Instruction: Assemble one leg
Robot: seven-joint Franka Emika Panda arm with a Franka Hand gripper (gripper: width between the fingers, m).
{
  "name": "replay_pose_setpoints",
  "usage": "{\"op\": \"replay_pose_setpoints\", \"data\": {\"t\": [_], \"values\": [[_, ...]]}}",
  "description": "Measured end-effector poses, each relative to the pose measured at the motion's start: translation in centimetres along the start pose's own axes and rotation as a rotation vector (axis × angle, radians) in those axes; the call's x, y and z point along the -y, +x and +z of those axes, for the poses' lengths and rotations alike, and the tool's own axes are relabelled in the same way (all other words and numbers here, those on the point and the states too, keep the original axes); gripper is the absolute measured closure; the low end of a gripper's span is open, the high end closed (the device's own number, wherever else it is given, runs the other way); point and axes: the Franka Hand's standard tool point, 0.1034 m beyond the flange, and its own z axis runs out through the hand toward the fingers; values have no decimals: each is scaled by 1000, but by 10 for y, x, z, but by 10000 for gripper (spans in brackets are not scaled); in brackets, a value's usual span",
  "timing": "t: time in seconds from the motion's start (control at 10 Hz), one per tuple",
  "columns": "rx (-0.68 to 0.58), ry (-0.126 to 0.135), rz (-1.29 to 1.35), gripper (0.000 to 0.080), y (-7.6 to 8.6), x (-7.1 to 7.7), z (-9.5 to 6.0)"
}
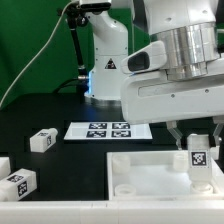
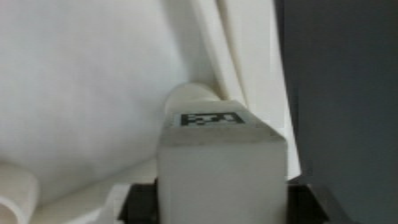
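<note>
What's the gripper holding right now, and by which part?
The gripper holds the small white rectangular leg bearing a black-and-white tag, pinched on two opposite sides at its upper end.

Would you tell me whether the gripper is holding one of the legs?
Yes, the gripper is shut on a tagged leg over the white tray.

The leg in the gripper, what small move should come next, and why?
Probably turn the leg in its corner socket, with the gripper shut on it. The leg stands upright over the tray, near its edge on the exterior view's right, and the wrist view shows its tip close to white tray surface. It already sits in a socket, so turning should screw it in.
</note>
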Motion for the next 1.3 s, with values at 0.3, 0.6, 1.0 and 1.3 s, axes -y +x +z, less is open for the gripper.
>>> {"op": "replay_pose_setpoints", "data": {"t": [0.3,0.6,1.0,1.3], "values": [[15,18,458,515,-3,3,2],[35,10,571,507,-2,4,1],[26,2,352,184,-6,11,0],[27,4,122,152,-5,8,1]]}}
